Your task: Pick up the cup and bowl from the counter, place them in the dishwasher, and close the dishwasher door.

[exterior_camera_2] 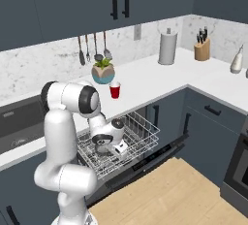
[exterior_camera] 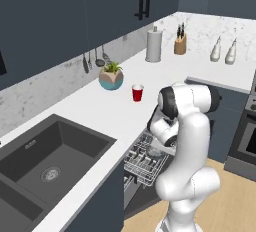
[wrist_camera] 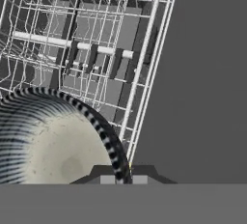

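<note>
The small red cup (exterior_camera: pixel 137 93) (exterior_camera_2: pixel 115 90) stands upright on the white marble counter (exterior_camera: pixel 95 113) (exterior_camera_2: pixel 145 81), beside the plant pot. My gripper (exterior_camera_2: pixel 109 147) (wrist_camera: pixel 123 177) hangs low over the dishwasher's pulled-out white wire rack (exterior_camera: pixel 141 165) (exterior_camera_2: pixel 141 133) (wrist_camera: pixel 96 35), shut on the rim of the blue-striped pale bowl (exterior_camera_2: pixel 100 147) (wrist_camera: pixel 53 141). In the hand view the bowl's rim runs between my fingertips and its pale inside lies to the left. The dishwasher door (exterior_camera_2: pixel 145 165) (wrist_camera: pixel 202 73) lies dropped open below the rack.
A teal plant pot (exterior_camera: pixel 111 77) (exterior_camera_2: pixel 103 71), a paper towel roll (exterior_camera: pixel 154 45) (exterior_camera_2: pixel 167 47) and a knife block (exterior_camera: pixel 180 43) (exterior_camera_2: pixel 202 49) line the back of the counter. The dark sink (exterior_camera: pixel 45 161) lies to the left, the oven (exterior_camera: pixel 247 141) to the right.
</note>
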You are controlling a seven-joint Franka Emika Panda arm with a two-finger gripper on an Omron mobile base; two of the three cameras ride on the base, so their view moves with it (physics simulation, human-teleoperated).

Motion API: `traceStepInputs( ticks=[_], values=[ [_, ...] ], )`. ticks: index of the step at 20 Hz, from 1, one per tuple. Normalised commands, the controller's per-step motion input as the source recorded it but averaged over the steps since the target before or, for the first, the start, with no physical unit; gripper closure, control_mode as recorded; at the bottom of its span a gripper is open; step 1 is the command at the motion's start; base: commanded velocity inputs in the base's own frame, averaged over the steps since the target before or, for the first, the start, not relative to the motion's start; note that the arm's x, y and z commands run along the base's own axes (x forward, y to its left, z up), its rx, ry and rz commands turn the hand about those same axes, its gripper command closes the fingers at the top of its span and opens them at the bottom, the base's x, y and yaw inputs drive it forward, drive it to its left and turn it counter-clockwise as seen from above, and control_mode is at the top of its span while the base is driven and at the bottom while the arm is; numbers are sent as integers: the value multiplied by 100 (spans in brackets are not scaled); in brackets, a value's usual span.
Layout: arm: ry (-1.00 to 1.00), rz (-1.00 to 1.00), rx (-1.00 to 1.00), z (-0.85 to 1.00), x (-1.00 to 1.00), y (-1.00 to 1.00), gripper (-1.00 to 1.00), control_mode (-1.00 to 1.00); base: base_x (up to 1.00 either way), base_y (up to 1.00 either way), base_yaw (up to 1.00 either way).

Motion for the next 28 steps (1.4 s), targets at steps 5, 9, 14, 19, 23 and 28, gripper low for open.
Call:
traceStepInputs(
  ticks=[5,9,14,19,23,28],
  values=[
    [-16,0,0,-30,25,58,100,-100,0,0,0],
    [-1,0,-3,-75,0,2,100,-100,0,0,0],
    [-4,0,-3,-54,-14,-4,100,-100,0,0,0],
    [-3,0,-1,-45,-43,-25,-100,-100,0,0,0],
    [-2,-1,0,-10,-16,-19,-100,-100,0,0,0],
    [-7,-2,2,82,-8,-12,-100,-100,0,0,0]
  ],
)
